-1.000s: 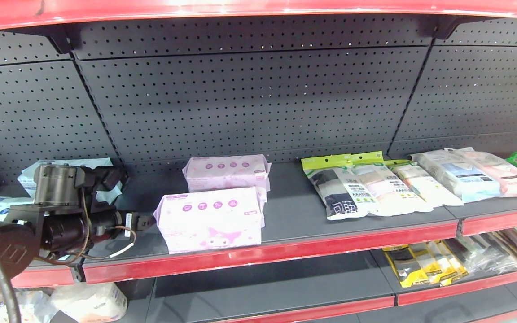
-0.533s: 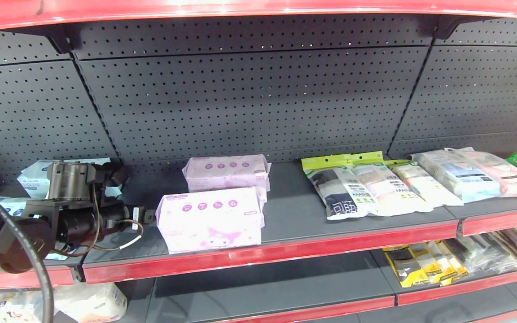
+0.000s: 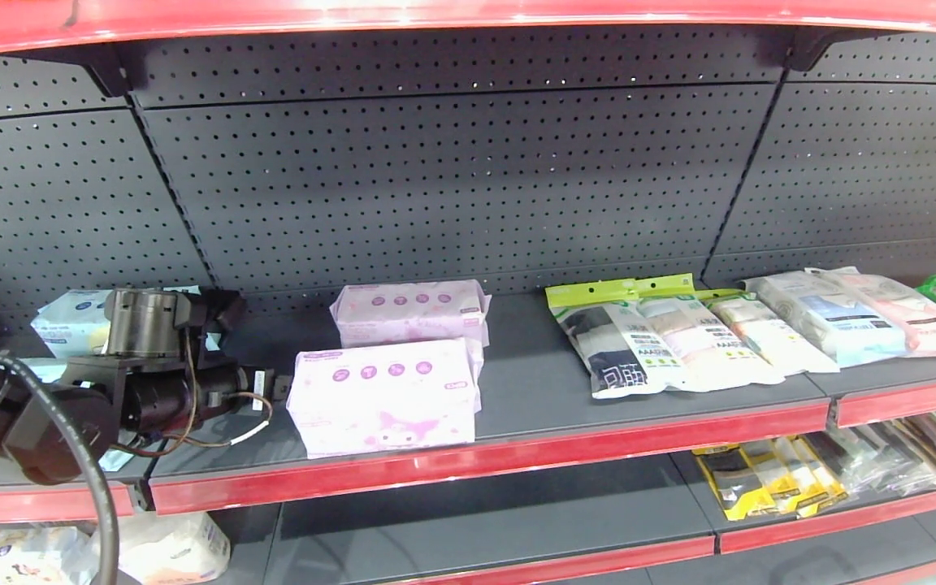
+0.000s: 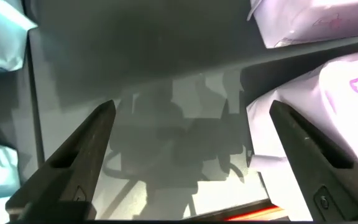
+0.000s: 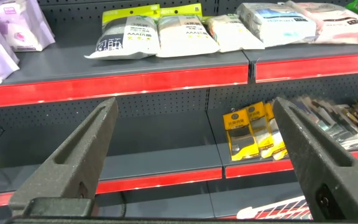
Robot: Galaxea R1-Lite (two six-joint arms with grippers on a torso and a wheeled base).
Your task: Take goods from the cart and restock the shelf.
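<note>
Back wall: dark grey perforated back panel [image 3: 452, 187], divided by slanting upright seams.
Brackets: black bracket [image 3: 110, 73] under the top shelf [image 3: 598, 12], on the left.
Middle shelf [image 3: 533, 382]: dark grey deck, glossy red front strip [image 3: 517, 457].
Lower shelf [image 3: 484, 504]: same grey deck, red-edged.
Light: bright overhead glare on the top shelf's red edge.

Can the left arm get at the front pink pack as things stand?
Probably yes: the open left gripper sits right beside the front pink pack with nothing between, though the pack lies off one finger, not between both.
</note>
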